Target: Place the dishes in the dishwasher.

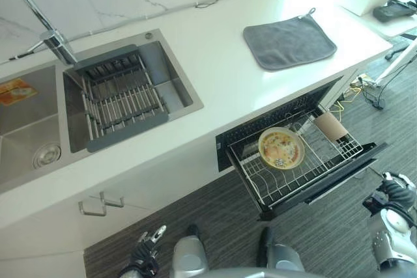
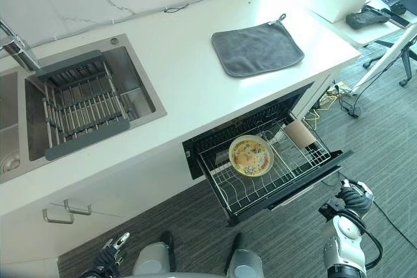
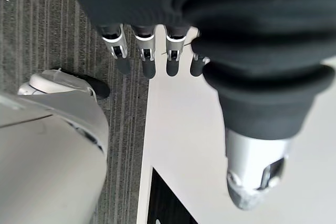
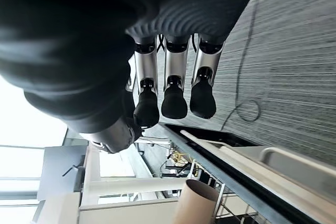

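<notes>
Both hands low (empty), plate (image 1: 281, 148) in dishwasher rack (image 1: 324, 161).

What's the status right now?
Left hand open, right hand closed, both empty. Plate and cup in open dishwasher rack. Nothing blocking.

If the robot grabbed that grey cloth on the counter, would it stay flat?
Probably not: the grey cloth lies thin and limp on the counter, so it would likely droop and fold. It looks light. Its corner loop suggests it hangs.
</notes>
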